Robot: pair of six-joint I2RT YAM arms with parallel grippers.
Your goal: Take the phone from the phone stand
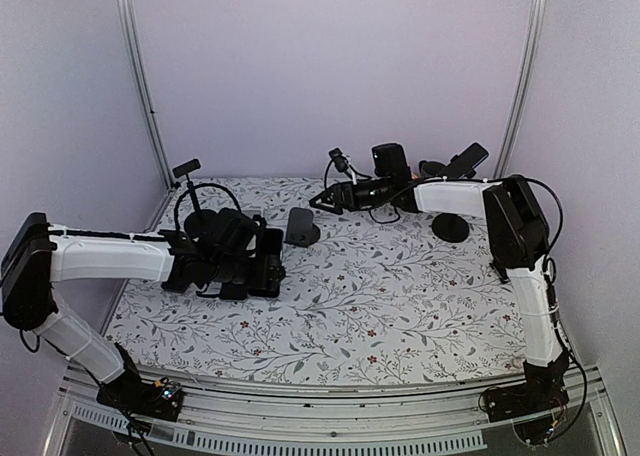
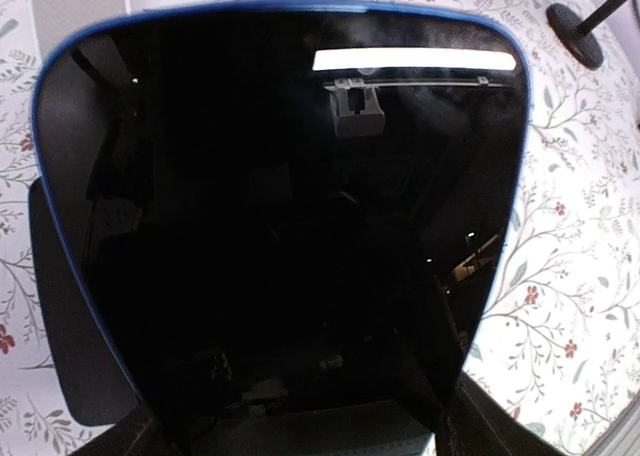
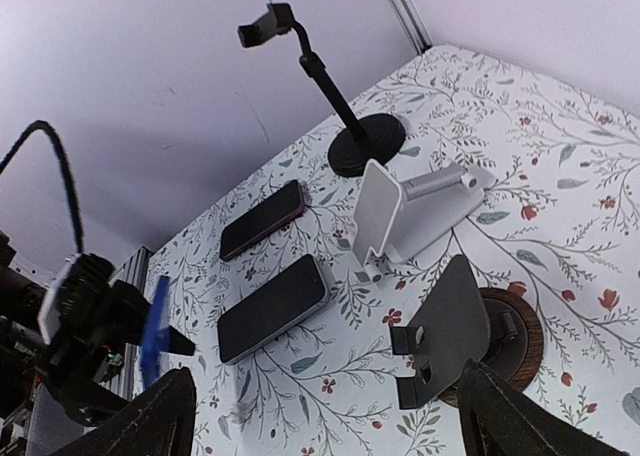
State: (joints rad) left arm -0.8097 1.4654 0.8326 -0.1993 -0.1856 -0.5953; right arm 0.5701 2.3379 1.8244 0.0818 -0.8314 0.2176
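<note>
A phone with a blue rim and black screen (image 2: pixel 280 226) fills the left wrist view. My left gripper (image 2: pixel 300 438) is shut on its lower end, with one finger (image 2: pixel 125 434) at each bottom corner. In the right wrist view the phone (image 3: pixel 154 324) shows edge-on, held above the floral table and clear of every stand. In the top view my left gripper (image 1: pixel 260 251) is left of centre. A dark, empty phone stand (image 3: pixel 448 334) on a round wooden base sits close below my right gripper (image 3: pixel 335 431), which is open and empty. The same stand (image 1: pixel 302 226) and my right gripper (image 1: pixel 318 202) show at the back in the top view.
A white stand (image 3: pixel 398 214) is empty. Two dark phones (image 3: pixel 272 306) (image 3: pixel 262 219) lie flat on the table. A black gooseneck stand with a clamp (image 3: pixel 335 96) stands at the back left (image 1: pixel 188 171). Another round-based stand (image 1: pixel 455 224) is at the back right.
</note>
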